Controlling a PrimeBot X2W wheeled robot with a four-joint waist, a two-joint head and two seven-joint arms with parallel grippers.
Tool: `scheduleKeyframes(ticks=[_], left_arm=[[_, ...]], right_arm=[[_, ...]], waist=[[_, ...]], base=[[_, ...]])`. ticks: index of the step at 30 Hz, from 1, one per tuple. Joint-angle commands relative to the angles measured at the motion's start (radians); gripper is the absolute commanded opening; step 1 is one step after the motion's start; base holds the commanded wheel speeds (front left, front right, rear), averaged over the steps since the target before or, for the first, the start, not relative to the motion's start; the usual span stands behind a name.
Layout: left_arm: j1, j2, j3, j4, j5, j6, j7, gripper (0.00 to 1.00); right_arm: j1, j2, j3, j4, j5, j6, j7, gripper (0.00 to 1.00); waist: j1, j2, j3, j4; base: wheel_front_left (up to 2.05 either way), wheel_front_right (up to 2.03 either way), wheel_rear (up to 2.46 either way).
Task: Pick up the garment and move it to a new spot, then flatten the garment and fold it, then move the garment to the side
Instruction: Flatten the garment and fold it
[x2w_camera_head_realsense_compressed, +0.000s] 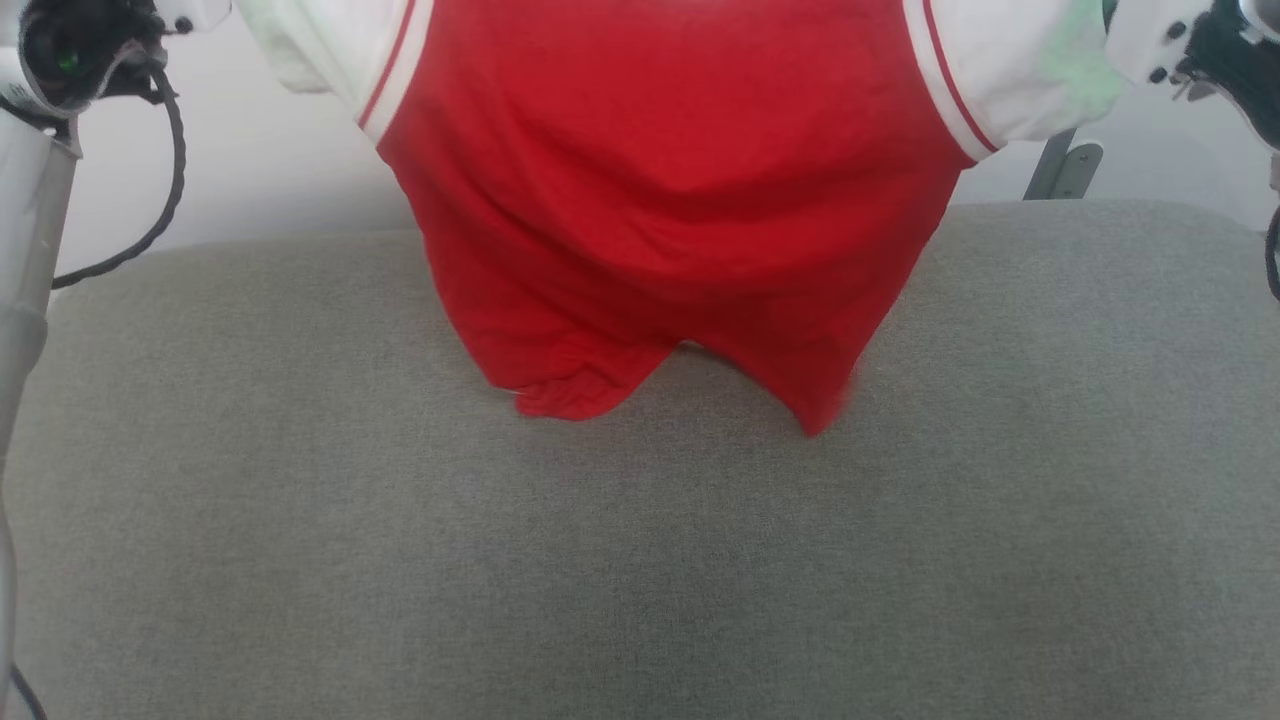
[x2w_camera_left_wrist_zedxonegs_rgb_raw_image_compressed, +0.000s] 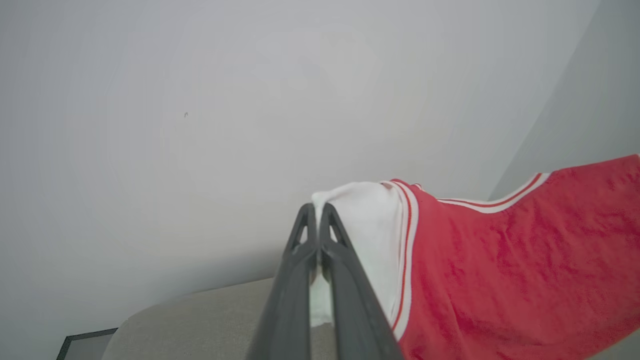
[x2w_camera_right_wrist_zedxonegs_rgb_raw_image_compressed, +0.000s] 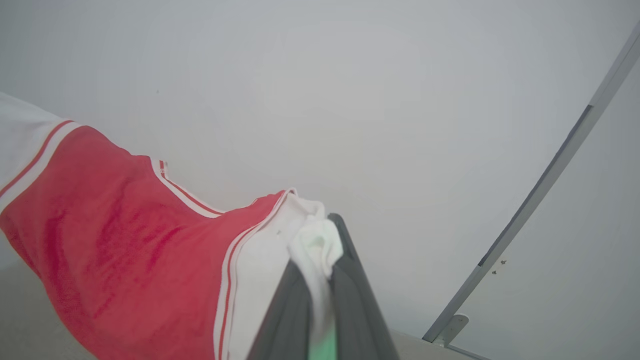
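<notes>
The garment (x2w_camera_head_realsense_compressed: 670, 180), red with white sleeves and red-and-white striped trim, hangs spread between my two arms above a grey padded surface (x2w_camera_head_realsense_compressed: 640, 560). Its lower hem hangs free above the padding, arched up at the middle. In the left wrist view my left gripper (x2w_camera_left_wrist_zedxonegs_rgb_raw_image_compressed: 318, 207) is shut on the white sleeve (x2w_camera_left_wrist_zedxonegs_rgb_raw_image_compressed: 370, 230), with the red body (x2w_camera_left_wrist_zedxonegs_rgb_raw_image_compressed: 500, 270) stretching away to the right. In the right wrist view my right gripper (x2w_camera_right_wrist_zedxonegs_rgb_raw_image_compressed: 325, 225) is shut on the other white sleeve (x2w_camera_right_wrist_zedxonegs_rgb_raw_image_compressed: 312, 240), and the red body (x2w_camera_right_wrist_zedxonegs_rgb_raw_image_compressed: 125, 240) stretches to the left. No number shows on the side facing me.
A pale wall stands behind the padded surface. A grey metal strut with a bracket (x2w_camera_head_realsense_compressed: 1065, 170) rises at the back right, also seen as the strut (x2w_camera_right_wrist_zedxonegs_rgb_raw_image_compressed: 540, 185). A black cable (x2w_camera_head_realsense_compressed: 170, 170) loops from my left wrist. The near padding lies bare.
</notes>
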Motion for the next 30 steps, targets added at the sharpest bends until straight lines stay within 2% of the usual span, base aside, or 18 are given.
scheduleKeyframes(ticks=[1,10,16,21,25,30], left_arm=[[-0.012,-0.001,0.004,0.002,0.003,-0.006,-0.013,0.0],[-0.044,-0.004,0.004,0.024,0.021,-0.024,-0.082,0.0],[-0.071,-0.004,0.003,0.041,0.038,-0.04,-0.142,0.0],[-0.131,-0.019,0.012,0.073,0.048,-0.058,-0.224,0.0],[-0.194,-0.033,0.014,0.108,0.068,-0.077,-0.309,0.0],[-0.295,-0.046,0.014,0.15,0.105,-0.094,-0.444,0.0]], right_arm=[[-0.02,0.001,0.018,0.015,0.005,0.0,-0.024,0.0],[-0.098,-0.001,0.111,0.095,0.029,0.0,-0.104,0.0],[-0.142,-0.002,0.15,0.159,0.029,0.0,-0.164,0.0],[-0.218,0.013,0.19,0.239,0.011,0.0,-0.234,0.0],[-0.297,0.029,0.225,0.297,-0.032,0.0,-0.317,0.0],[-0.411,0.048,0.243,0.39,-0.105,-0.001,-0.48,0.0]], waist=[[0.0,0.0,-0.001,0.001],[0.0,0.0,0.02,0.005],[0.0,0.0,0.076,0.01],[0.0,0.0,0.168,0.02],[0.0,0.0,0.247,0.026],[0.0,0.0,0.34,0.034]], base=[[0.0,0.0,0.0],[0.0,0.0,0.0],[0.0,0.0,0.0],[0.0,0.0,0.0],[0.0,0.0,0.0],[0.0,0.0,0.0]])
